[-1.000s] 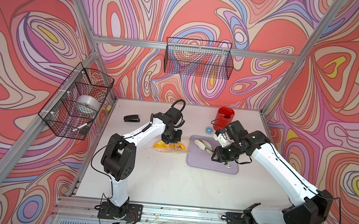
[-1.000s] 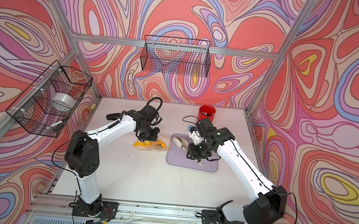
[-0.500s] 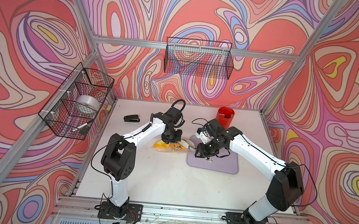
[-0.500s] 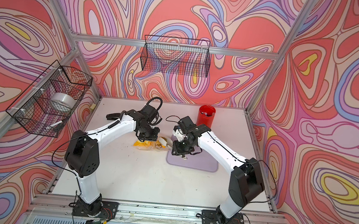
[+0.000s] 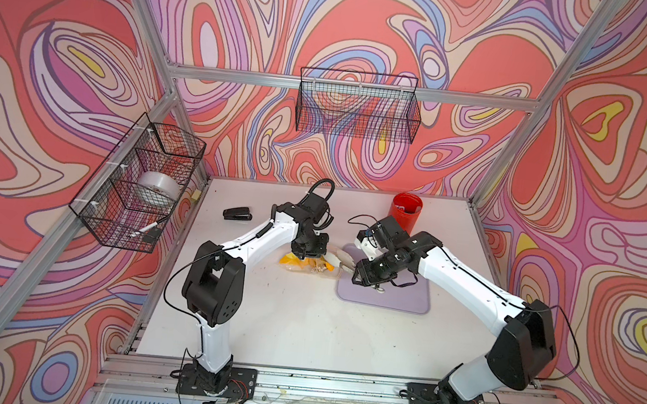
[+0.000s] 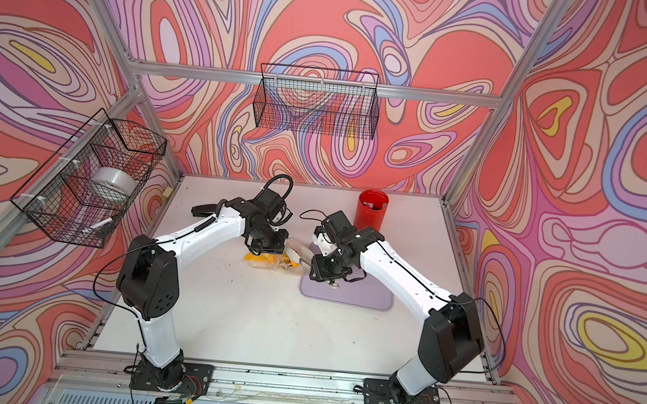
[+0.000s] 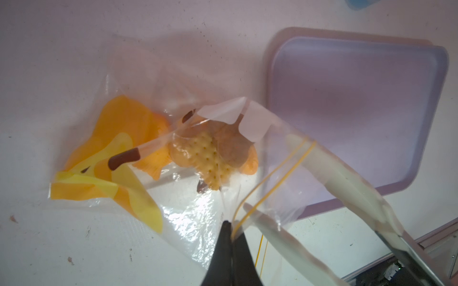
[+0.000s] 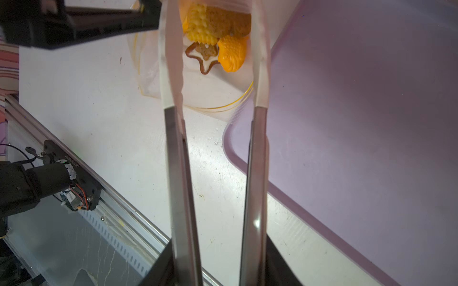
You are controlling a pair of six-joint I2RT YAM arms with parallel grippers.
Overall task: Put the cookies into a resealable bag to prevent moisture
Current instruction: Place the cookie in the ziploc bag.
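Cookies (image 7: 210,158) heaped inside the resealable bag (image 7: 188,215) at the edge of the lavender tray (image 7: 359,111), tongs (image 8: 255,148) held by the right gripper (image 8: 220,270) swung over from that tray and now spread in the mouth, left gripper (image 7: 231,237) pinched on the rim; likely only sealing left.

Both top views: bright, even overhead light is filling the cell, only faint soft shadows are falling on the white table (image 5: 302,322), and the wide lens is splaying the frame posts (image 5: 149,20) toward the corners. Left wrist view: glare is flaring on the crinkled resealable bag (image 7: 183,218), while the lavender tray (image 7: 359,99) and the tongs (image 7: 347,178) are blurring. Right wrist view: a highlight is glinting on the steel tongs (image 8: 255,161), and the cookies (image 8: 233,57) are showing fairly sharp.
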